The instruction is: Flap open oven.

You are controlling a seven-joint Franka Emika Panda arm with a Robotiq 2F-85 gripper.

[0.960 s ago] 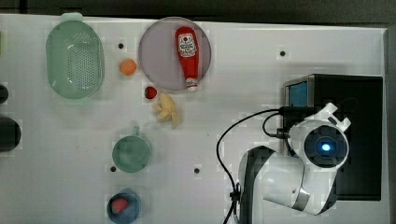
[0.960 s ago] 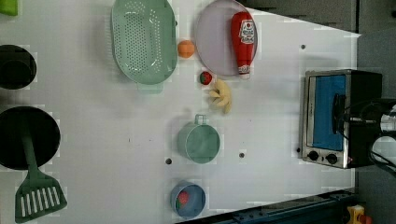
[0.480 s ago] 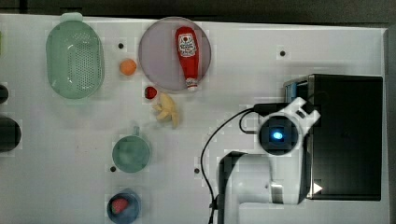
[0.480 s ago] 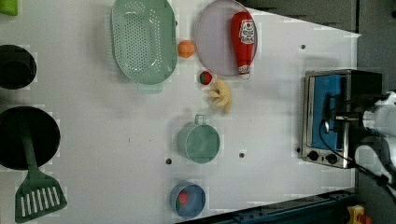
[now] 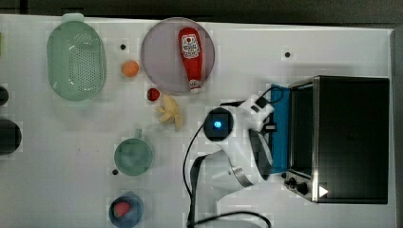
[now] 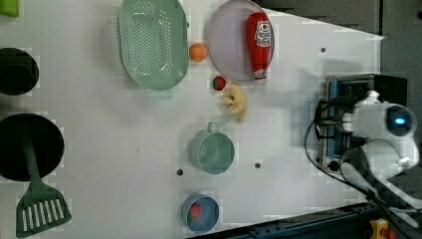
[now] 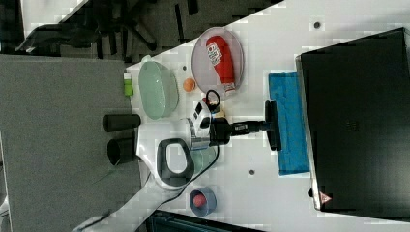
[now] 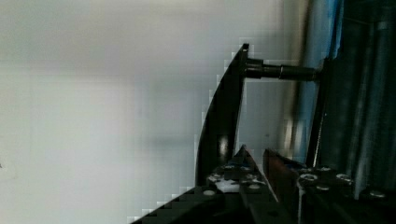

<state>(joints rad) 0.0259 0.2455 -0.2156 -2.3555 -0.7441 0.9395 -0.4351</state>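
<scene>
The oven stands at the top view's right, black-topped with a silver frame and black knobs. Its blue-tinted glass door hangs swung down and outward, also seen as the door tilted partly open in the right view. My gripper is shut on the door's black bar handle at the door's outer edge. In the top view the white arm covers most of the handle, and the gripper sits at the door's left edge. The left view has the oven partly behind the arm.
Left of the oven in the top view lie a ketchup bottle on a round plate, a peeled banana, a strawberry, an orange, a green colander, a green cup and a blue bowl.
The arm has moved toward the top view's left, away from the oven body, drawing the handle with it. The door has swung further down, and more blue glass shows.
</scene>
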